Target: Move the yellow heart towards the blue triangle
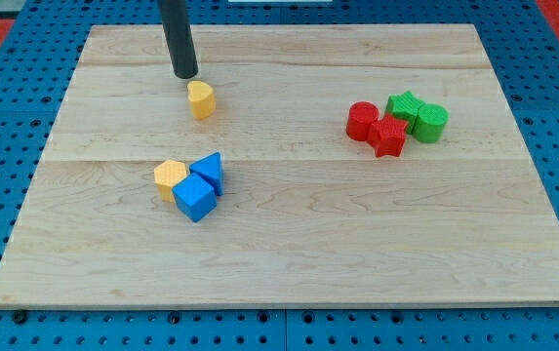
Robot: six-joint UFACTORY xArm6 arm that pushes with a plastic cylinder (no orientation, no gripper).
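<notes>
yellow hexagon, blue cube, blue triangle clustered lower left-centre | my tip, a bare rod with no jaws, stood just above-left of yellow heart, perhaps touching | triangle lay below the heart | red and green blocks far right

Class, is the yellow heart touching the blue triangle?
No: the yellow heart sits apart, toward the view's top from the blue triangle, just below my tip.

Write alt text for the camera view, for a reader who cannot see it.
My tip sits just above-left of the yellow heart on a wooden board. Below lie a yellow block, blue triangle and blue cube; red and green blocks cluster right.
</notes>
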